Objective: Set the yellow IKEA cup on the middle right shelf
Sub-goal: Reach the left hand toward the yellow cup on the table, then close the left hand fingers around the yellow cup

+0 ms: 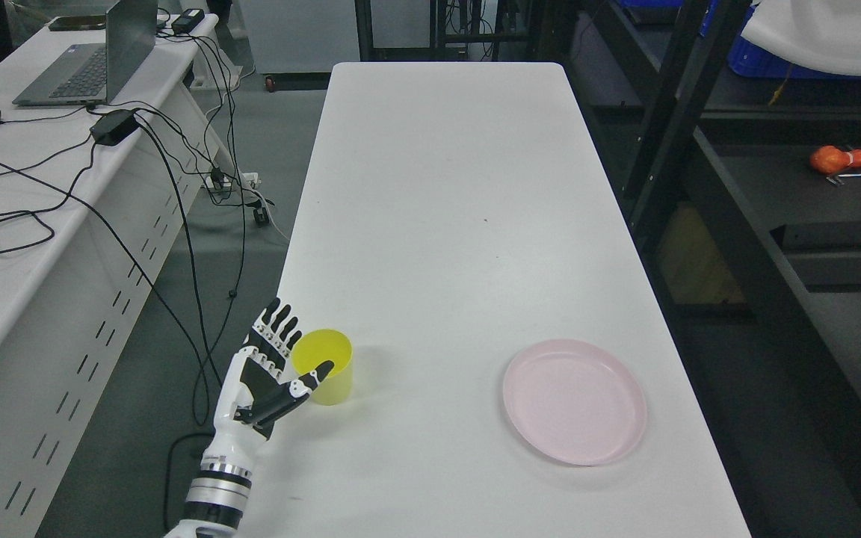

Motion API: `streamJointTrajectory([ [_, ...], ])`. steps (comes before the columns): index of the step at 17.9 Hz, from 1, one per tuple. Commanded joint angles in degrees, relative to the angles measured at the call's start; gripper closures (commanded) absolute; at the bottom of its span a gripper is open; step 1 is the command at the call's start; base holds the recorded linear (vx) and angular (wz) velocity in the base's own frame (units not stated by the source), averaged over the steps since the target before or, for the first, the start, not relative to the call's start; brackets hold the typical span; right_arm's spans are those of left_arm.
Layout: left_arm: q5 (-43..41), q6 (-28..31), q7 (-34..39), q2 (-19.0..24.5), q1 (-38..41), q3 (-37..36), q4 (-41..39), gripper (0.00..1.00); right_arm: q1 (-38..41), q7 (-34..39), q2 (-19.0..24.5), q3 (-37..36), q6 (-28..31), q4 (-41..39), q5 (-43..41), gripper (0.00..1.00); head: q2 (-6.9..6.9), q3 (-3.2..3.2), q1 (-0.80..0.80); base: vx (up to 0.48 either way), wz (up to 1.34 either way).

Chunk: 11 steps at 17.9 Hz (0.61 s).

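Though smooth, round yellow cup (323,365) ungrasped

Nothing readable from where I'm sitting, honestly. The yellow cup (323,366) has no logo or print showing on the side I can see, and the pink plate (574,400) is plain too. The laptop (94,56) on the far left desk is turned so I get the keyboard and the edge of the lid, but the keys are way too small to make out any letters. The power brick (113,125) probably has a label, can't tell at this resolution.
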Motion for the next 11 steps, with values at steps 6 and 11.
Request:
streamJointTrajectory([
  [6,0.32,2.89,-1.51,0.99,0.48,-7.93,0.89,0.01,0.79,-0.24,-1.00,0.97,0.04,0.00,-1.41,0.01,0.00,0.00,0.00,0.000,0.00],
  [11,-0.12,5.43,-1.51,0.99,0.21,-5.91,1.60,0.01,0.79,-0.24,-1.00,0.97,0.04,0.00,-1.41,0.01,0.00,0.00,0.00,0.000,0.00],
])
